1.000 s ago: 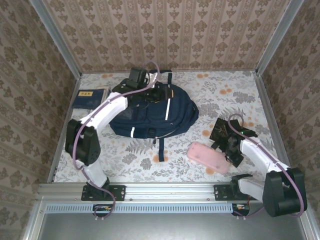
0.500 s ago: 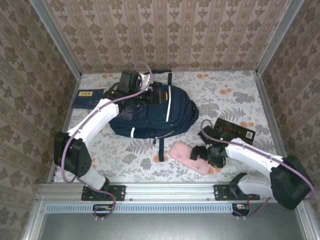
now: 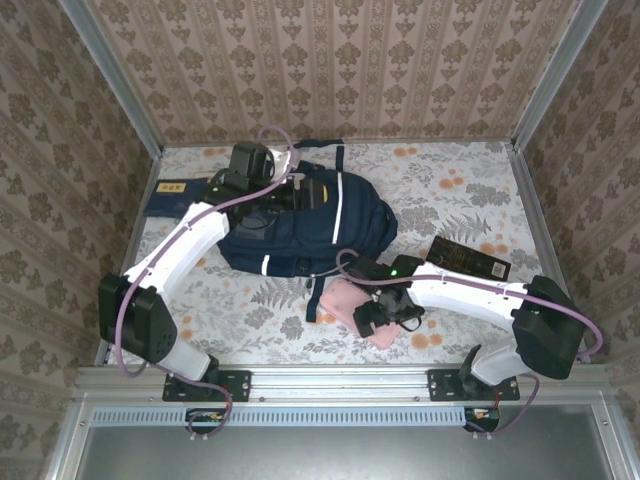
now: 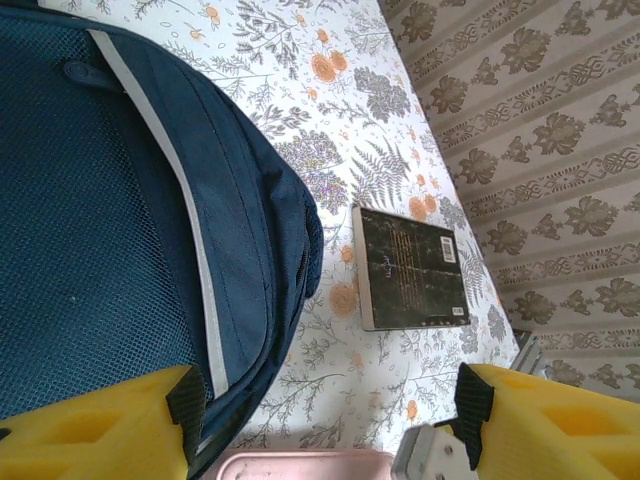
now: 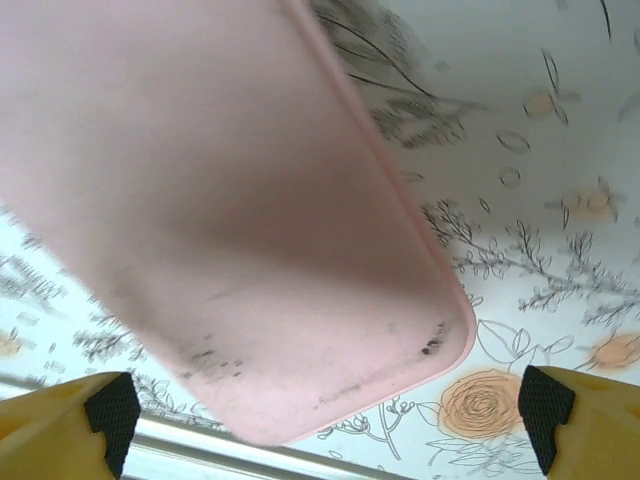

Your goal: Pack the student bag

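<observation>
The right hand point(image 5: 328, 408), fingers spread, has pushed the pink case point(image 3: 343, 297) under it nearer the student bag point(image 3: 300, 235). The left hand point(image 4: 328, 405), spread too, hangs over the bag.

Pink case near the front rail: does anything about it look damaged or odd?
Yes: the pink case has dark scuff marks near its rounded corner, as the right wrist view shows. It also lies askew to the table edge.

Top camera looked down from behind over the whole surface point(image 3: 440, 180). Left wrist camera sat close over the student bag point(image 4: 100, 200), facing the right edge. Right wrist camera hugged the pink case point(image 5: 230, 220), shared by all views.
</observation>
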Available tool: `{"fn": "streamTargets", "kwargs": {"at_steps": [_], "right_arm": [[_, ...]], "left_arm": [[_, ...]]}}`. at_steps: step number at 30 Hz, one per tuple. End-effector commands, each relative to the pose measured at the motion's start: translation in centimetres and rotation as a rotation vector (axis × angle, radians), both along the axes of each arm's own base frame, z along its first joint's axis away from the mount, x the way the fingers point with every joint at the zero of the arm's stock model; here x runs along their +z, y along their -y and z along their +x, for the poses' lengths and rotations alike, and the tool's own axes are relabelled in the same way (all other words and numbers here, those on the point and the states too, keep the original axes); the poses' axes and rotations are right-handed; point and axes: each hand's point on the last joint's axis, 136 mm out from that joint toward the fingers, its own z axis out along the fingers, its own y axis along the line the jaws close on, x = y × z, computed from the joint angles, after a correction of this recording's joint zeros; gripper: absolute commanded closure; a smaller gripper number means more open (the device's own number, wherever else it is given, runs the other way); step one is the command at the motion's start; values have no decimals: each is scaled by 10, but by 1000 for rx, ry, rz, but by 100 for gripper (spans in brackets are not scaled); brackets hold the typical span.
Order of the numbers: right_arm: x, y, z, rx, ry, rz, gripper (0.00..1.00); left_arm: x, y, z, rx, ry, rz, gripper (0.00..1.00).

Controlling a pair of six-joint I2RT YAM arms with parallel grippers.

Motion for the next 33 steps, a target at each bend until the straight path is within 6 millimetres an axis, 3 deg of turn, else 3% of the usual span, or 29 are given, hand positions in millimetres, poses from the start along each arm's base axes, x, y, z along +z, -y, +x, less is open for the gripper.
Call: {"fn": "streamTargets", "kwargs": {"at_steps": [1, 5, 11, 12, 33], "right_arm": [[14, -8, 9, 208, 56, -71, 0], [5, -21, 15, 346, 41, -92, 0], [-2, -23, 36, 476, 74, -183, 0], [-4, -25, 37, 477, 65, -170, 0], [-61, -37, 23, 428, -121, -77, 0]], "left_arm": [[13, -5, -4, -18, 64, -22, 30], [16, -6, -5, -22, 74, -41, 30], [24, 1, -15, -84, 87, -103, 31], [25, -6, -8, -63, 88, -109, 31], [17, -6, -6, -67, 66, -115, 31]]}}
